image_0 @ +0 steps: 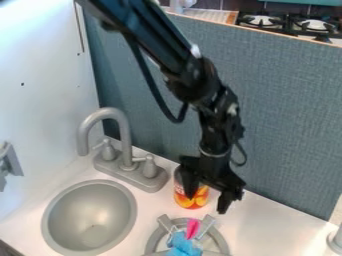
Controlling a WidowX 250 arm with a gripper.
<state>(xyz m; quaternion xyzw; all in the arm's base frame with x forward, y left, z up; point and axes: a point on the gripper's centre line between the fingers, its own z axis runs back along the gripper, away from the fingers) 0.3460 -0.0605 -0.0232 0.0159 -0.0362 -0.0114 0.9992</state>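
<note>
In the camera view, the black gripper (208, 198) is seen pointing down with its two fingers spread apart. The can (192, 198) is placed upright on the white counter (264, 220), its long side going up and down. It is partly hidden behind the finger nearer the tap (123, 139); whether it is touched cannot be told. A blue and pink toy (183, 243) is set on the burner (155, 241), nearer the camera.
</note>
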